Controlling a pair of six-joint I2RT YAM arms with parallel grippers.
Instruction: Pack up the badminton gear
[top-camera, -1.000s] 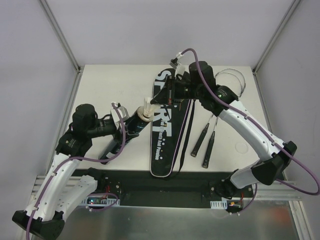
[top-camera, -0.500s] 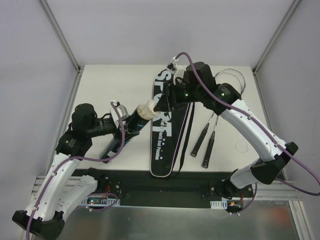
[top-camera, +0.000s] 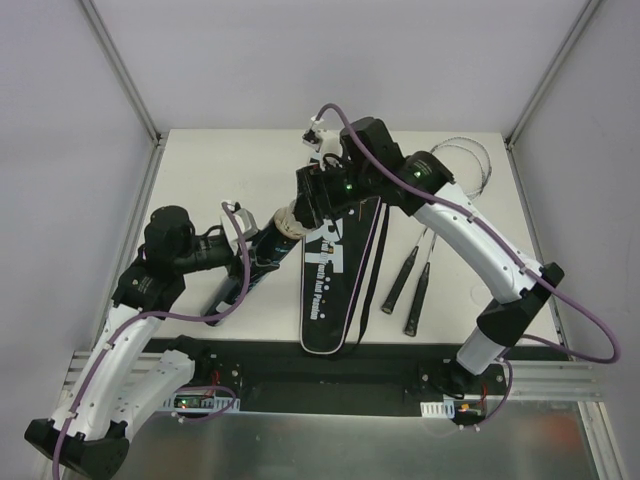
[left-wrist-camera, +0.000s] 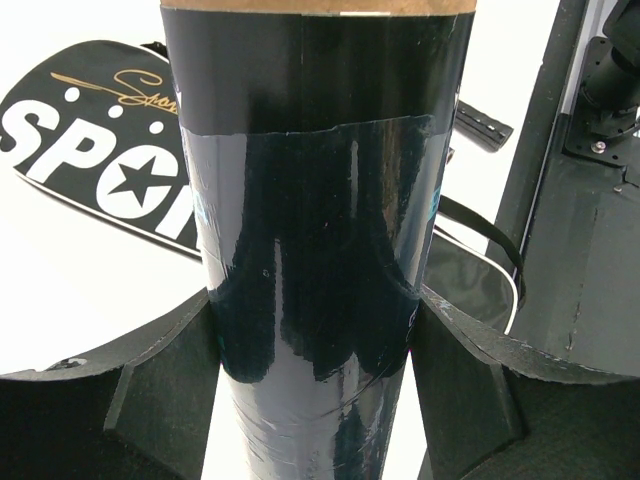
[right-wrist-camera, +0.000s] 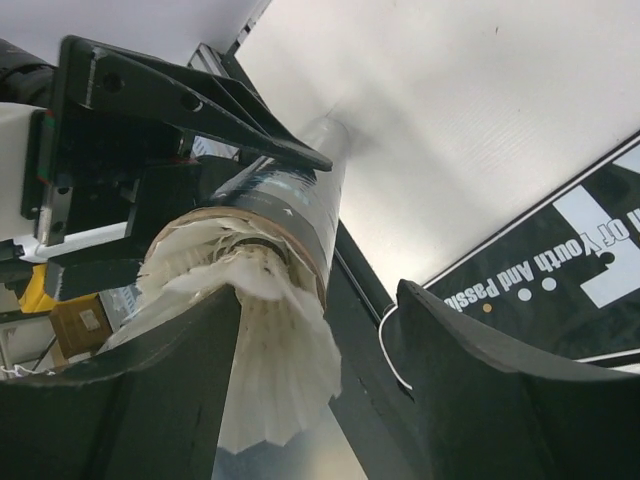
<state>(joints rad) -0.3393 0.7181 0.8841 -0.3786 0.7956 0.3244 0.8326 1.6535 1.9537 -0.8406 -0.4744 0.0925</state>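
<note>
Start at the left: the left gripper (left-wrist-camera: 315, 300) is clenched on the black tube (left-wrist-camera: 320, 150), one finger pressed against each side. It holds the tube tilted above the desk (top-camera: 230, 170), with the open mouth pointing up and to the right. This grip and the tube's angle match the earlier overhead frames. At the mouth sits a white shuttlecock (right-wrist-camera: 270, 340); its feather skirt still sticks out past the rim, so treat it as only partly seated. The main change is in the right gripper (right-wrist-camera: 318, 300). A second ago it was closed and already stood by the tube mouth. It has since stayed there, and its jaws now stand released, one finger on either side of the feathers. Whether either finger touches the feathers cannot be told. Judge the current step as pressing or settling the shuttlecock into the tube. Expect the feathers to crush easily if the gripper closes on them or pushes off-axis. Further right, the bag lies flat on the desk where it lay before. The two rackets (top-camera: 410, 280) rest side by side beyond it, untouched and not yet packed.
</note>
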